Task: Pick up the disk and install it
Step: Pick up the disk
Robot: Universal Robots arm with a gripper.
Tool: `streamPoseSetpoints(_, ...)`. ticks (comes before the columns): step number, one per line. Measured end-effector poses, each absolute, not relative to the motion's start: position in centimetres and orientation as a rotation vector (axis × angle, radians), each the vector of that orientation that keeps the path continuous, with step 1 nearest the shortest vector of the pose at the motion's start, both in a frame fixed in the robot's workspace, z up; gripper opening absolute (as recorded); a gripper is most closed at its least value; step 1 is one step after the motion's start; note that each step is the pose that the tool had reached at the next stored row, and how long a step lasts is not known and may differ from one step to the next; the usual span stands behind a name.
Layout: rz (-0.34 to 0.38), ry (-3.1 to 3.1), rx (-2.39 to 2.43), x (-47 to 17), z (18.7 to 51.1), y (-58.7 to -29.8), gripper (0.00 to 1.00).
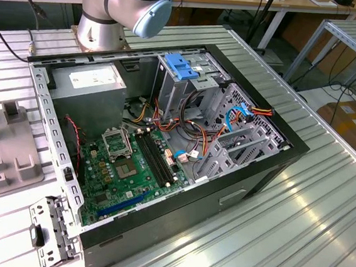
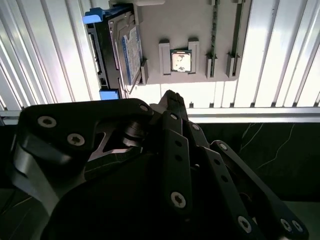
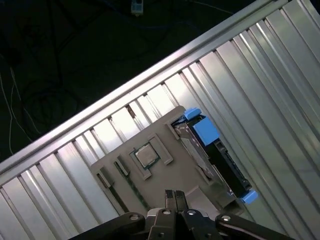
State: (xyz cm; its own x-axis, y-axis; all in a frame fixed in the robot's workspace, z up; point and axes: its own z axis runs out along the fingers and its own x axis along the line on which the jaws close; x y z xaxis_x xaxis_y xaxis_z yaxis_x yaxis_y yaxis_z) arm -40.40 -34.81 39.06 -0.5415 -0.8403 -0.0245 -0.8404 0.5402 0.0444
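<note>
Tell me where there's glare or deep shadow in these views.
Second wrist view: table slats blow out white beside the disk, end effector dark in shadow. First wrist view: near black beyond the table edge. Exterior view: computer case evenly lit.

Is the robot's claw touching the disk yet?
Apart. In the first wrist view the shut gripper hangs over the grey holder, and bare holder shows between it and the disk.

An open computer case point(image 1: 222, 194) is lying on the ribbed tabletop point(image 1: 307, 228), its motherboard point(image 1: 121, 169) showing, the arm's base point(image 1: 99, 34) standing just beside it.
</note>
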Motion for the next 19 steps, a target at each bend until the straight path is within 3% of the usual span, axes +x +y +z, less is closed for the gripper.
streamPoseSetpoints(19, 0.08, 2.636, -1.715, -40.41, 39.06, -34.81, 0.11)
